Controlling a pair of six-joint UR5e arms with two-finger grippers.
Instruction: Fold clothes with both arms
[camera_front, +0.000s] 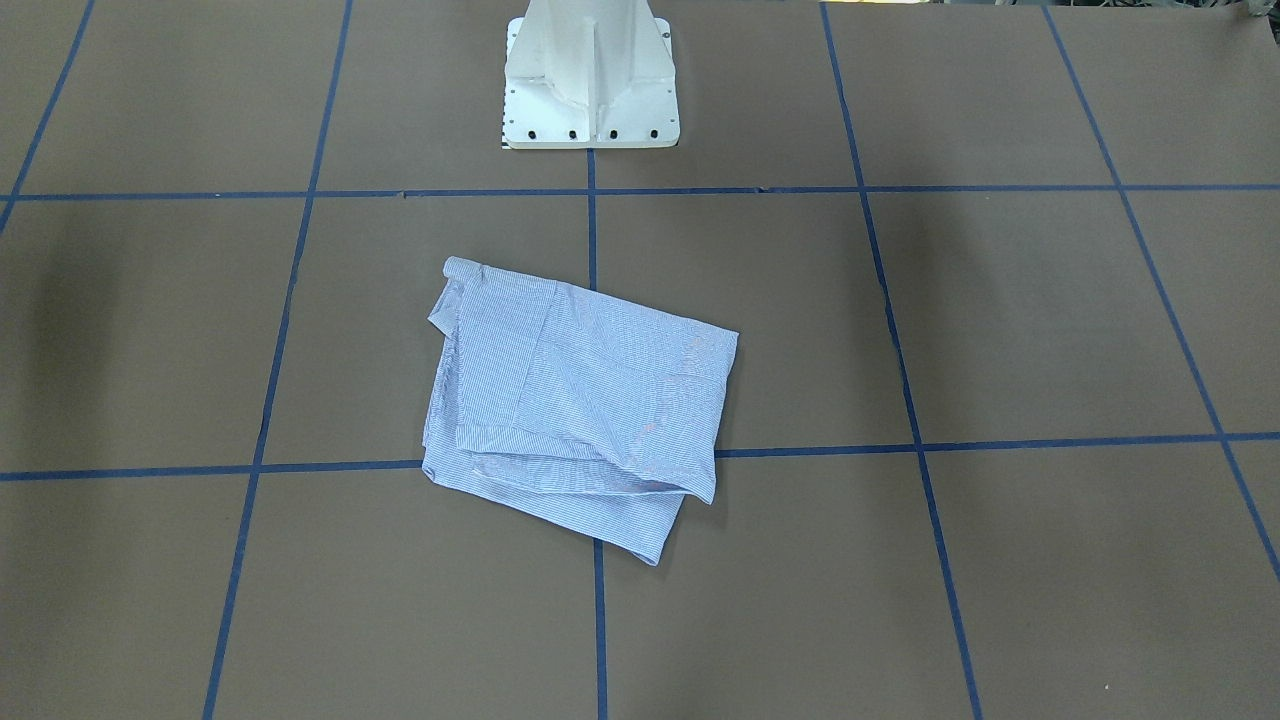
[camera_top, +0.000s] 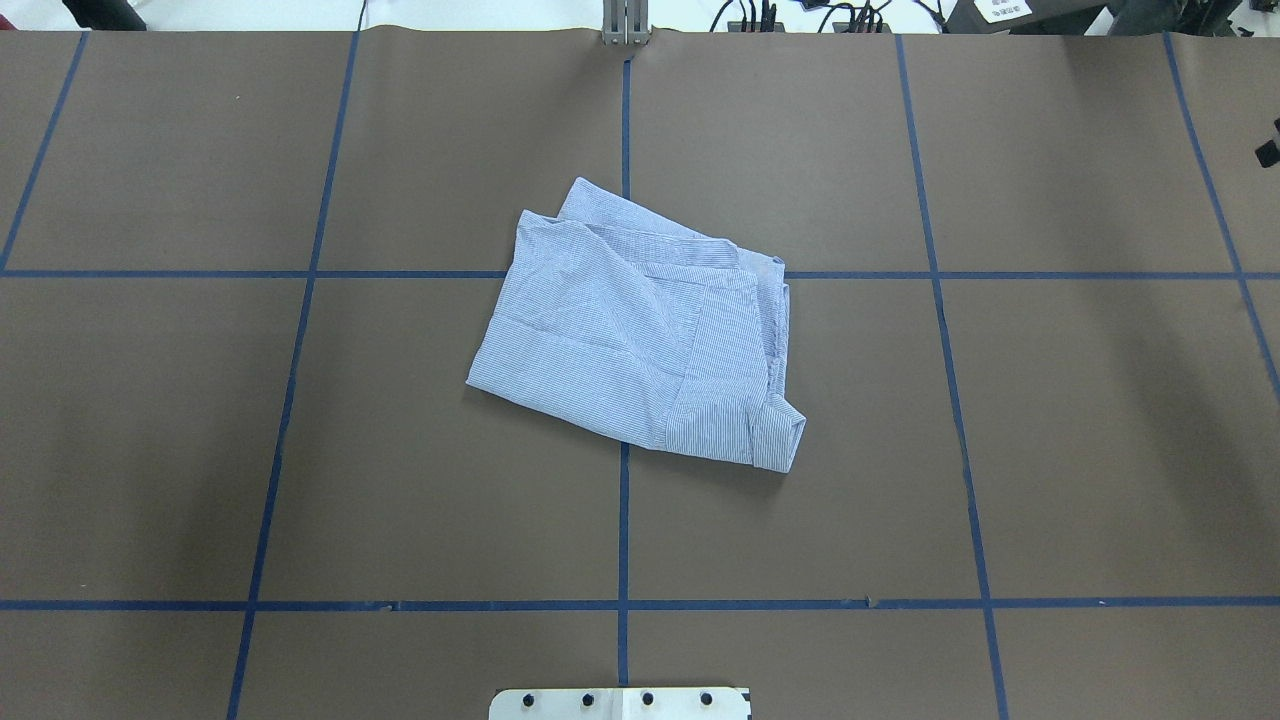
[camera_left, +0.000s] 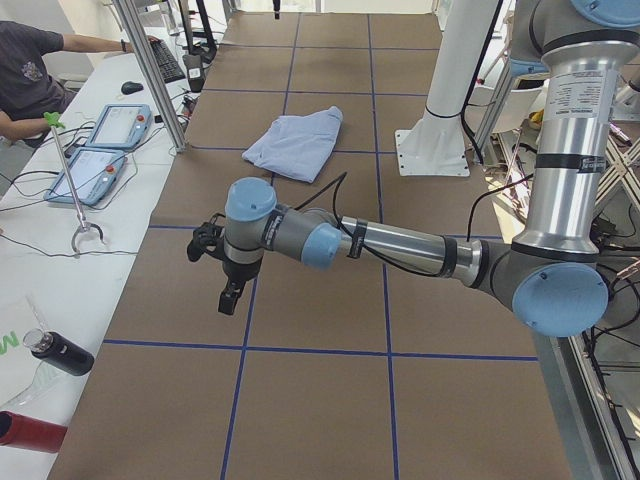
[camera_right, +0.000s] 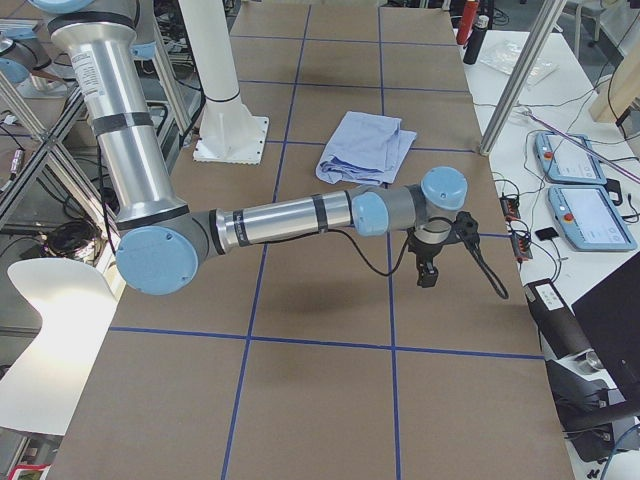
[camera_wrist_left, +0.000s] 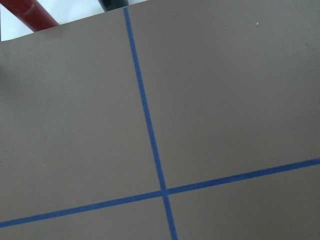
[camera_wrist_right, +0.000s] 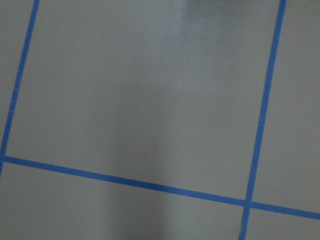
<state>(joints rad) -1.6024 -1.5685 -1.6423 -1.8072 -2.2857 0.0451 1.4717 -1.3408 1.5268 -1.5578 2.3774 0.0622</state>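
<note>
The shirt (camera_top: 640, 330) lies as a folded, slightly skewed packet near the middle of the table (camera_top: 1050, 450), straddling the centre blue tape line (camera_top: 623, 520) and well in front of my white pedestal (camera_front: 590, 90); its layers do not sit flush, the far edges fan out in steps, and a cuff-like roll sticks out at the near corner on my right. My left pincer (camera_left: 229, 297) hangs over bare table toward my left end, and my right pincer (camera_right: 428, 272) hangs likewise toward my right end; both are well apart from the cloth and hold nothing that I can see. Their jaws stand wide open; only the side views show them, and my wrist cameras see just brown paper and tape. I judge the folding mostly done, with a squaring-up or one last fold left; to do it well I should bring both pincers in together and take the two corners of one edge through all layers; I should lift only a little so the packet does not spill open, carry the edge across evenly, lay it flush, then release straight up.
</note>
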